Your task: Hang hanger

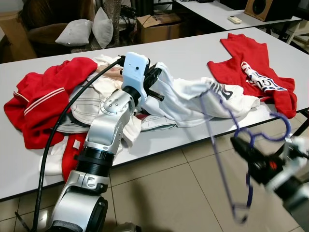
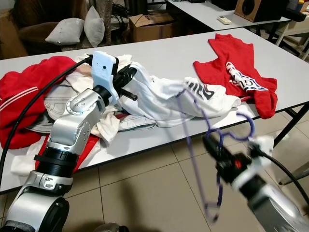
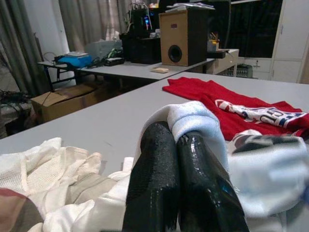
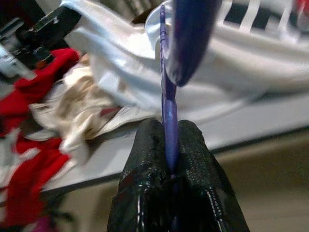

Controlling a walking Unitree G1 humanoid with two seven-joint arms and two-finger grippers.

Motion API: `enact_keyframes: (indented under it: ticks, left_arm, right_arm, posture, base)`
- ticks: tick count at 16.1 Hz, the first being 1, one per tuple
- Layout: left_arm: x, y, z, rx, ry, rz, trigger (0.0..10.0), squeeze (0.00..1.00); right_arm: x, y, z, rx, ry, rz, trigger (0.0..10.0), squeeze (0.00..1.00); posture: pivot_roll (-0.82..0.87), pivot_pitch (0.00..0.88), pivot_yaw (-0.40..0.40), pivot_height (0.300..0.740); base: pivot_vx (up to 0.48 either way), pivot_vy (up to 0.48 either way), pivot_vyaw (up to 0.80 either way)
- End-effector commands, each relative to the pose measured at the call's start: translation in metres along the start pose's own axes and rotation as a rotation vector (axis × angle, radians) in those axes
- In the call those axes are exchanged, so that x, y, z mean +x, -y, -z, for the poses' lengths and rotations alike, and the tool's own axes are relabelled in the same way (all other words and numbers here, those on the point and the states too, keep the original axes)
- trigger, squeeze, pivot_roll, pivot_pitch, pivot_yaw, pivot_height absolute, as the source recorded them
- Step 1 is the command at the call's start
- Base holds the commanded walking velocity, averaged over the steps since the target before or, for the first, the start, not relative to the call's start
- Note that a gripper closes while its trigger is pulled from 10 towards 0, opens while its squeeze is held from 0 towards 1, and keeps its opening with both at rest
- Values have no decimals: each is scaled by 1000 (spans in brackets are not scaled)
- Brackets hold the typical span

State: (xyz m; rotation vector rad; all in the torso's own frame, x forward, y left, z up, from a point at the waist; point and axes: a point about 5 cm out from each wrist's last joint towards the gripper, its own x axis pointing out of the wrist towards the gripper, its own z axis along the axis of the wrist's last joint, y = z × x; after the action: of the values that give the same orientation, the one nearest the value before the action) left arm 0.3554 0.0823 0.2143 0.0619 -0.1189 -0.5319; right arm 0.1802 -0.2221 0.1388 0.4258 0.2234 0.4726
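— Plastic, thin and purple-blue: that's the hanger (image 1: 227,159), a wiry triangle with a curled hook, blurred in the head views and hanging in the air off the near edge of the table (image 1: 183,53), above the tiled floor (image 1: 169,188).

— Who has it?

— The right gripper (image 4: 170,169). Its two glossy black fingers (image 4: 142,193) are pressed together with the hanger's flat bar clamped between them; the bar runs straight up out of the pinch.

— And the left gripper?

— The left gripper (image 3: 179,159) is over the table, its rounded, shiny black fingers (image 3: 154,183) closed side by side on a soft fold of the white garment (image 1: 193,99). That cloth bulges over the fingertips like a padded roll.

— What is the garment like?

— Smooth white fabric, crumpled, stretched across the middle of the table, with a dark striped print near its right end. Its end lies just beside the hanger's upper corner; whether they touch, I cannot tell.

— Anything else on the tabletop?

— A red shirt (image 1: 256,67) with printed lettering lies spread to the right. To the left, a rumpled red jacket (image 1: 43,101) with white stripes sits in a heap with cream mesh-like cloth (image 3: 43,164). The tabletop itself is plain, matte grey.
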Motion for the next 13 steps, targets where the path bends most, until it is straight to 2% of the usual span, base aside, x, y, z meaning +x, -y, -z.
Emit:
enact_keyframes:
  ticks: [1,2,5,7,9,11,12,13]
  left_arm:
    - [1,2,1,14,-12,13,0,0]
    - [1,2,1,15,-14,18,0,0]
    - [1,3,2,26,-20,29,0,0]
    - [0,4,3,30,-29,37,0,0]
    - [0,4,3,38,-34,44,0,0]
    - [0,3,3,42,-36,45,0,0]
    - [-1,3,3,46,-40,48,0,0]
    - [-1,3,3,47,-41,50,0,0]
  right_arm:
    - [-5,5,6,-1,-93,34,10000,0]
    - [-8,12,17,-64,-198,95,10000,0]
    - [-12,18,22,-144,-317,162,10000,0]
    - [-21,25,29,-210,-471,235,10000,0]
    - [-22,21,27,-215,-472,209,10000,0]
    - [-22,13,22,-224,-444,131,10000,0]
    - [-22,2,19,-253,-441,48,10000,0]
    - [-22,0,19,-264,-446,29,10000,0]
  posture:
    - [5,0,58,740]
    - [7,0,58,740]
    - [11,0,62,740]
    - [14,0,65,740]
    - [18,0,67,740]
    - [21,0,69,740]
    - [21,0,73,740]
    - [21,0,73,740]
  base:
    - [0,0,0]
    - [0,0,0]
    - [0,0,0]
    - [0,0,0]
    - [0,0,0]
    - [0,0,0]
    - [0,0,0]
    - [0,0,0]
